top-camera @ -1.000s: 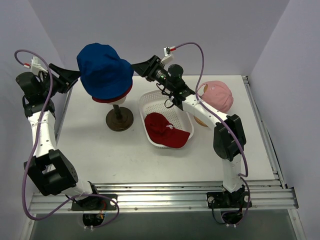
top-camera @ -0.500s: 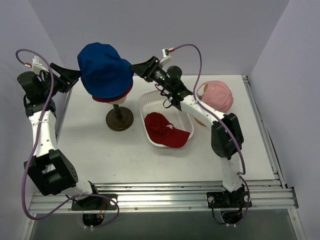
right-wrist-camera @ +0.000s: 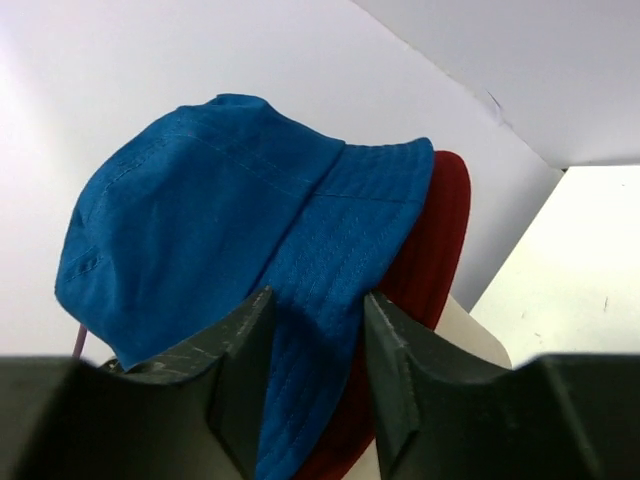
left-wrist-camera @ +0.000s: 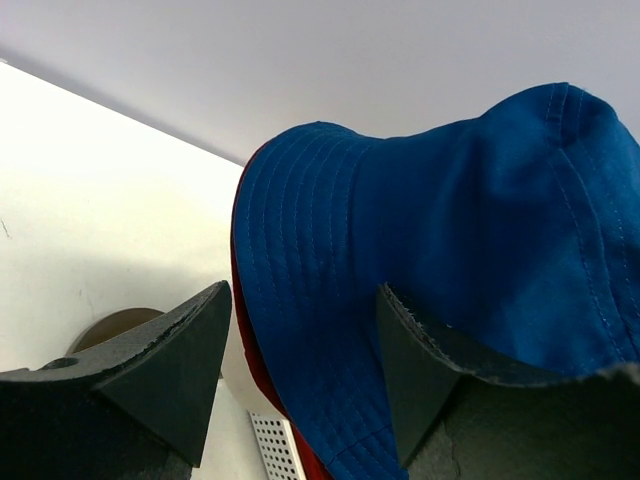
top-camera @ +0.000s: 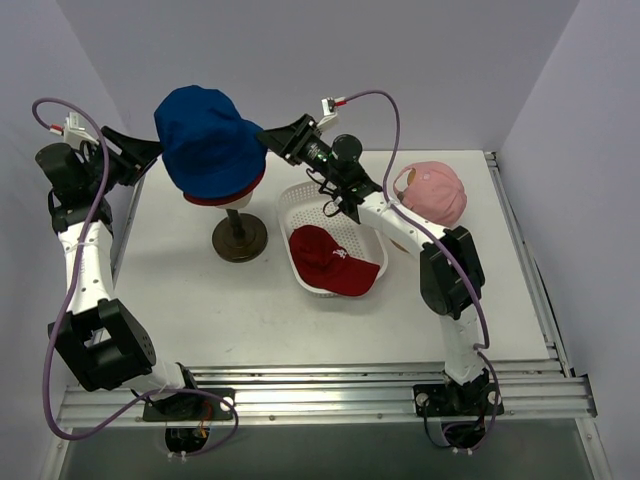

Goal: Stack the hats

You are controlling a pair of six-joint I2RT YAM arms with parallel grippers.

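Note:
The blue bucket hat (top-camera: 208, 140) sits on the cream mannequin head, over the dark red bucket hat, whose brim (top-camera: 215, 197) shows beneath it. My left gripper (top-camera: 152, 150) is open at the blue hat's left edge; in the left wrist view the blue brim (left-wrist-camera: 330, 300) lies between its fingers (left-wrist-camera: 305, 375). My right gripper (top-camera: 268, 137) is open at the hat's right edge, with the blue brim (right-wrist-camera: 330, 260) between its fingers (right-wrist-camera: 318, 375) and the dark red brim (right-wrist-camera: 430, 250) just beyond. The red peaked cap (top-camera: 330, 258) lies in the basket. The pink peaked cap (top-camera: 435, 190) lies at the back right.
The white perforated basket (top-camera: 302, 197) stands mid-table, right of the mannequin's round brown base (top-camera: 238, 240). White walls close in the back and sides. A metal rail runs along the table's front edge (top-camera: 320, 385).
My right gripper has moved a little left, up to the blue hat's right brim. The left gripper and the hats have hardly moved.

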